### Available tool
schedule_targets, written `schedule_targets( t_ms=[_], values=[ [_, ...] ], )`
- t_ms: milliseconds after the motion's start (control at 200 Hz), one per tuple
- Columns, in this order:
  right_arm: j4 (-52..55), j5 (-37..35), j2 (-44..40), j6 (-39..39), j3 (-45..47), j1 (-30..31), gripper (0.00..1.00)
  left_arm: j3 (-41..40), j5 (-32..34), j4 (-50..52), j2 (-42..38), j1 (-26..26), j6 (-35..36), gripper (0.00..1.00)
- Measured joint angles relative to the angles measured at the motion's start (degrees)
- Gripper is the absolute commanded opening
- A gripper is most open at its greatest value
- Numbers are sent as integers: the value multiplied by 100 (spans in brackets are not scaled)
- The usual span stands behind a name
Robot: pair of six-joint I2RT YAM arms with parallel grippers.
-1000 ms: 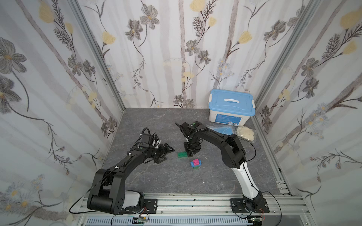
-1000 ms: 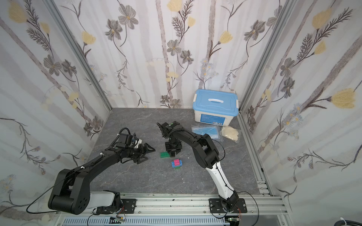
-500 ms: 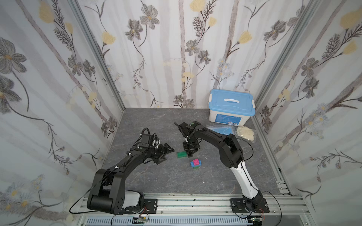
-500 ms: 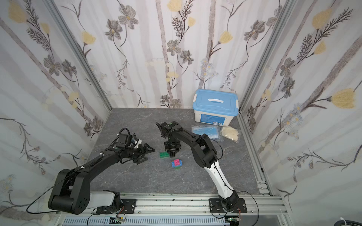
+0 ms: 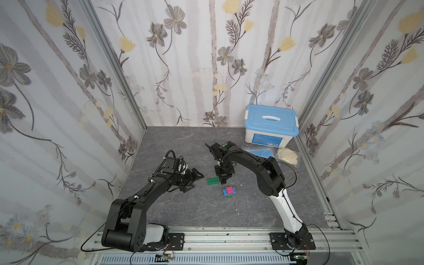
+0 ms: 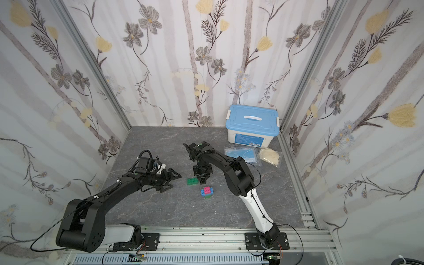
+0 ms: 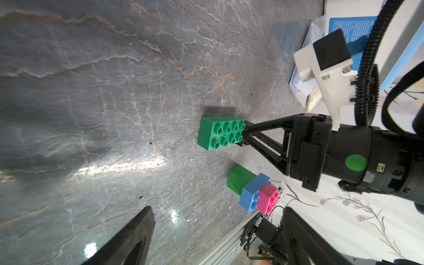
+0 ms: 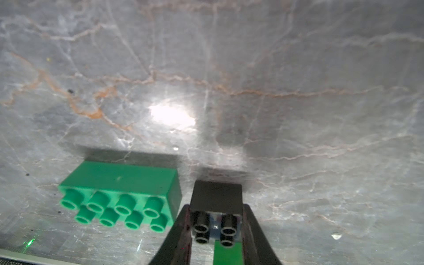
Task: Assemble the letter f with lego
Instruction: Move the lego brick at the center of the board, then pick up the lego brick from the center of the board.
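Now that the right gripper (image 8: 216,223) has clamped onto the black brick (image 8: 216,198), mid-frame in both top views beside the green brick (image 8: 119,181), lifting it toward the pink-blue stack (image 5: 229,191) looks next; the left gripper (image 5: 198,181) waits, jaws apart.

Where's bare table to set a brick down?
Free: back strip between the rear wall and the left arm, beside the box; front strip between the brick stack and the rail. Crowded: centre, around the green brick; back right corner: box, mask packet, bag.
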State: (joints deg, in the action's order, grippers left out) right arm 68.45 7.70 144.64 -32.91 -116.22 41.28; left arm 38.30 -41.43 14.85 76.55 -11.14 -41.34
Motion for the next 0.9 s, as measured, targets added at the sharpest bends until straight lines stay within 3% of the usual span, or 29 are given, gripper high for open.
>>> schedule_targets(
  t_ms=[225,415,899],
  values=[
    [-13,-411,20,90,-138,-470,40,26,0,105,4,0,87,90],
    [-85,-509,66,151,-378,-603,55,181,-35,256,-50,-22,234,100],
    [-363,-243,92,74,-337,-555,60,337,66,680,-133,-103,614,100]
  ],
)
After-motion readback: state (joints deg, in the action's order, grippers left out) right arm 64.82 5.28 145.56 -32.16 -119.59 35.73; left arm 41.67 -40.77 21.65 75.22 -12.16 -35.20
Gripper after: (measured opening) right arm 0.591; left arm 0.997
